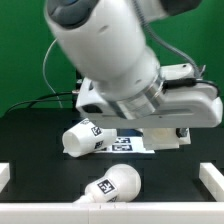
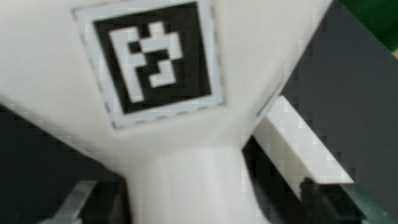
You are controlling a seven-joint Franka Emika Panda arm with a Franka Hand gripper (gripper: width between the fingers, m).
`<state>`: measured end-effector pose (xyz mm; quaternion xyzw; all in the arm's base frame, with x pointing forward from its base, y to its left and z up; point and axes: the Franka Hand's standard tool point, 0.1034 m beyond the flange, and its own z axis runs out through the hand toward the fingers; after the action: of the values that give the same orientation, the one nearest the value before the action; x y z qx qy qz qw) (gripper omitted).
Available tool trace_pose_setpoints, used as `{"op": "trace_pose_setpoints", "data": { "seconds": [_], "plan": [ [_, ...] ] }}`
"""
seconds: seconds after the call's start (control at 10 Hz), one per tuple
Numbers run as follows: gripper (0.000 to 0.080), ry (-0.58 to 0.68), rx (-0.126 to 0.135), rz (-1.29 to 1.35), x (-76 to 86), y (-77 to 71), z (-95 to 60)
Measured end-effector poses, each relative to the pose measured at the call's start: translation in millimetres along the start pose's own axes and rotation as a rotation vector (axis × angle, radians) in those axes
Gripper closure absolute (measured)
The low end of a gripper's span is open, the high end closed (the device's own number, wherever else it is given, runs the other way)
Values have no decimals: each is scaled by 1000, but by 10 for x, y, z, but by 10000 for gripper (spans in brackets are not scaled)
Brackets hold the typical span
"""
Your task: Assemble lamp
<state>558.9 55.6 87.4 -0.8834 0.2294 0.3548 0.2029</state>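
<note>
**Lamp: 3 parts, nothing joined yet**

From where I stand the gripper (image 1: 170, 131) is tucked under the arm's bulky wrist, so I cannot tell how wide its jaws are or whether they hold anything. The wrist view is filled by a white tagged part (image 2: 169, 120), wide at one end and narrowing to a neck. It is the lamp's base.

Just left of the gripper, the shade (image 1: 84, 138) lies on its side on the black table (image 1: 30, 135), its tagged end right beside the marker board (image 1: 130, 146). Nearer to me, and apart from the shade, the bulb (image 1: 112, 186) also lies on its side. The base is the part at the gripper.

By my reckoning the assembly has barely begun: all 3 parts have yet to be joined.
</note>
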Motion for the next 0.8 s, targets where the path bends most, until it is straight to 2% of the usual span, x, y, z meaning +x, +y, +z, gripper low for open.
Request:
{"op": "trace_pose_setpoints", "data": {
  "seconds": [0.1, 0.3, 0.4, 0.5, 0.7, 0.8],
  "plan": [
    [341, 6, 34, 10, 39, 30, -24],
    [341, 35, 154, -24, 85, 95, -127],
    [341, 58, 197, -50, 69, 177, -214],
    [341, 64, 183, -52, 55, 204, -248],
    [341, 62, 183, -52, 62, 203, -231],
    [341, 72, 162, -86, 73, 228, -229]
  ]
}}
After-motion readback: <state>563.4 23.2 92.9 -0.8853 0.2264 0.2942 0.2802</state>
